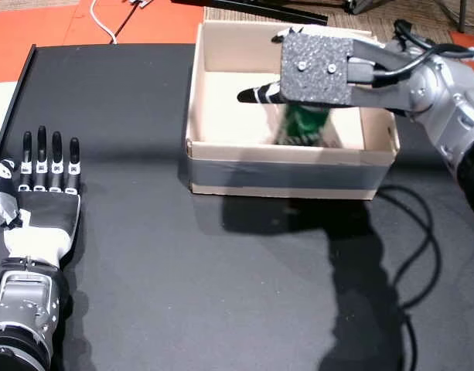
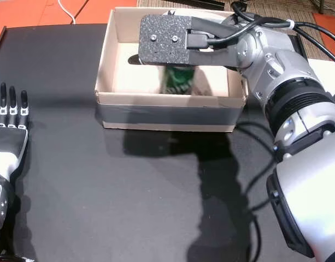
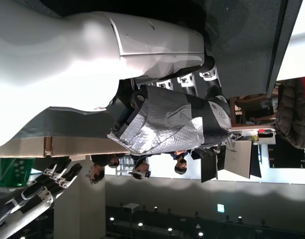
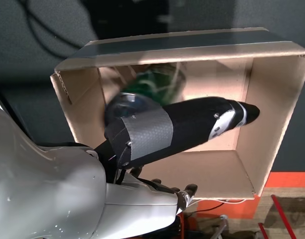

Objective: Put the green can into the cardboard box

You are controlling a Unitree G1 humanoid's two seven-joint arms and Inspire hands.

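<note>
Black tabletop (image 1: 144,255) is shown with a cardboard box (image 1: 291,166) resting on it. Inside the box, a blurred green can (image 1: 302,124) is seen beneath the right hand (image 1: 314,69); its grip cannot be told. Release is judged next. The left hand (image 1: 39,189) is held flat, fingers spread, empty.

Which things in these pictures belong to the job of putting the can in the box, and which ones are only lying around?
Part of the job:
green can, blurred, inside the box under the right hand
cardboard box
right hand, over the box

Only lying about:
left hand, flat and open above the black table
white cable on the orange floor
shadow of the right arm's cable on the table
</note>
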